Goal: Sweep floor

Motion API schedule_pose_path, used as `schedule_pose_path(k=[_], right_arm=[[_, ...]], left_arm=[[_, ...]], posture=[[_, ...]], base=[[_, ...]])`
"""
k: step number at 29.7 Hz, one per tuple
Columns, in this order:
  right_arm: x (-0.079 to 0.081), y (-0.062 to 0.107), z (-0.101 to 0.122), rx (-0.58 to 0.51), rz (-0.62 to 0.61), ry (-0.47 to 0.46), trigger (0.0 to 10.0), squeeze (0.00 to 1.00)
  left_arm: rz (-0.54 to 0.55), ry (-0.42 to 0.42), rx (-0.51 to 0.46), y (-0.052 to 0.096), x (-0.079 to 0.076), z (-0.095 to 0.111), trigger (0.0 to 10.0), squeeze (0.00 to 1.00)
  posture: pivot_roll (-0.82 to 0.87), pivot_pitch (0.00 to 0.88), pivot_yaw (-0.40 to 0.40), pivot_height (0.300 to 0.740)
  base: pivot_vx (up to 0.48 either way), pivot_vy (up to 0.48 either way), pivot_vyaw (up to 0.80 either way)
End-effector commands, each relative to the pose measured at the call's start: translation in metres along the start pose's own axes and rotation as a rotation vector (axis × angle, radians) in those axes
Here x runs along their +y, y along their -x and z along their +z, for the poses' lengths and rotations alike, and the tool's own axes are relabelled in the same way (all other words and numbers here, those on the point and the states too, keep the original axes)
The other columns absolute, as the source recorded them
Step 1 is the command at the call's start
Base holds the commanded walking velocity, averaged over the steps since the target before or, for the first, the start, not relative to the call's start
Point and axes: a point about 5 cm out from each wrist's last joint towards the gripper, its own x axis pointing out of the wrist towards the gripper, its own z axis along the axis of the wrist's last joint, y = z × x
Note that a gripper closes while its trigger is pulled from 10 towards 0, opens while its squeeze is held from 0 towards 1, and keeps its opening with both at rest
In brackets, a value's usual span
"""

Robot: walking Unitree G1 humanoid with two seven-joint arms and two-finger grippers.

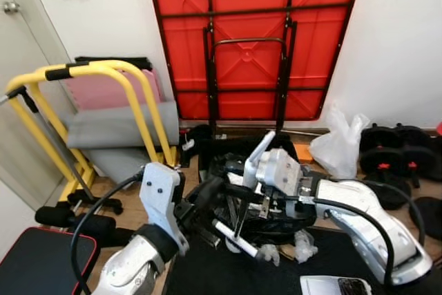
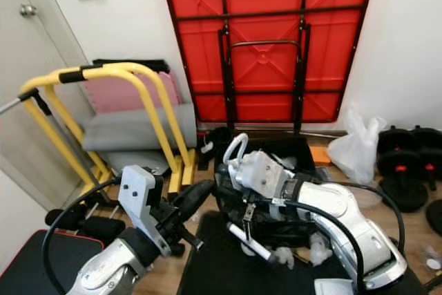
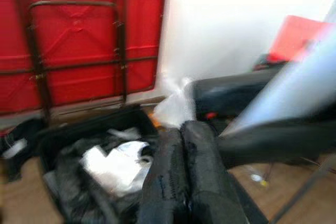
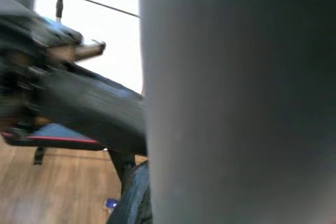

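Low before the red folding table [image 1: 252, 39], left pincer [image 3: 186, 182] clenched empty, right pincer [image 1: 224, 191] state unclear; judged pre-sweep, next needs a broom grasp.

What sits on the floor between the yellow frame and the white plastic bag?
In the left eye view, between the yellow frame and the white bag lies a black bin holding dark bags and white scraps, below the red folded table against the wall.

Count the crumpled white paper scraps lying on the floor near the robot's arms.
2 clearly: one crumpled white scrap beneath the grippers, another crumpled white scrap just to its right, beside the right arm. More may be hidden under the arms.
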Motion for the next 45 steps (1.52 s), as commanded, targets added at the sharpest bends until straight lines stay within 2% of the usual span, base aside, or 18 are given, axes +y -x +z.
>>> schedule_pose_path(k=[1, 9, 13, 17, 21, 22, 27, 31, 32, 36, 39, 41, 45], right_arm=[[-0.002, 0.004, 0.014, -0.052, 0.001, 0.074, 10.0, 0.0], [0.003, 0.007, 0.013, -0.039, 0.063, 0.114, 10.0, 0.0], [0.001, 0.01, 0.014, -0.031, 0.094, 0.153, 10.0, 0.0], [-0.004, 0.013, 0.011, 0.015, 0.136, 0.23, 10.0, 0.0], [-0.007, 0.013, 0.01, 0.027, 0.149, 0.251, 10.0, 0.0], [-0.011, 0.01, 0.007, 0.045, 0.196, 0.291, 10.0, 0.0], [-0.011, 0.004, 0.001, 0.096, 0.301, 0.329, 10.0, 0.0], [-0.014, 0.0, 0.0, 0.104, 0.329, 0.354, 10.0, 0.0], [-0.016, -0.003, 0.0, 0.11, 0.336, 0.381, 10.0, 0.0], [-0.026, -0.01, 0.004, 0.114, 0.331, 0.468, 10.0, 0.0], [-0.031, -0.012, 0.007, 0.107, 0.32, 0.497, 10.0, 0.0], [-0.042, -0.017, 0.016, 0.09, 0.276, 0.556, 10.0, 0.0], [-0.049, -0.023, 0.022, 0.075, 0.247, 0.597, 10.0, 0.0]], left_arm=[[0.001, -0.007, 0.001, 0.0, 0.001, 0.0, 10.0, 0.0], [0.008, 0.007, 0.003, 0.0, 0.001, 0.0, 10.0, 0.0], [0.008, 0.01, 0.002, 0.0, 0.001, 0.001, 10.0, 0.0], [0.006, 0.015, -0.002, 0.001, 0.0, 0.002, 10.0, 0.0], [0.005, 0.016, -0.003, 0.001, -0.001, 0.003, 10.0, 0.0], [0.002, 0.022, -0.007, 0.002, -0.003, 0.004, 10.0, 0.0], [-0.003, 0.03, -0.011, 0.006, -0.008, 0.008, 10.0, 0.0], [-0.004, 0.036, -0.01, 0.01, -0.011, 0.011, 10.0, 0.0], [-0.005, 0.042, -0.009, 0.013, -0.014, 0.012, 10.0, 0.0], [-0.008, 0.058, -0.002, 0.02, -0.02, 0.016, 10.0, 0.0], [-0.009, 0.063, 0.002, 0.022, -0.021, 0.016, 10.0, 0.0], [-0.01, 0.071, 0.01, 0.026, -0.025, 0.018, 10.0, 0.0], [-0.008, 0.079, 0.018, 0.031, -0.028, 0.02, 10.0, 0.0]], posture=[[-0.09, 0.01, -0.002, 0.74], [-0.1, 0.014, 0.0, 0.74], [-0.1, 0.018, 0.0, 0.74], [-0.1, 0.031, -0.001, 0.74], [-0.1, 0.035, -0.003, 0.74], [-0.1, 0.053, -0.007, 0.74], [-0.09, 0.094, -0.017, 0.74], [-0.08, 0.108, -0.019, 0.74], [-0.06, 0.144, -0.021, 0.74], [-0.05, 0.177, -0.019, 0.74], [-0.05, 0.181, -0.018, 0.74], [-0.04, 0.206, -0.019, 0.74], [-0.04, 0.227, -0.019, 0.74]], base=[[0.0, -0.285, 0.0], [0.0, 0.0, 0.0], [0.0, 0.0, 0.0], [0.0, 0.0, 0.0], [0.0, 0.0, 0.0], [0.0, 0.0, 0.0], [0.0, 0.0, 0.0], [0.0, 0.0, 0.0], [0.0, 0.0, 0.0], [0.0, 0.0, 0.0], [0.0, 0.0, 0.0], [0.0, 0.0, 0.0], [0.0, 0.0, 0.0]])
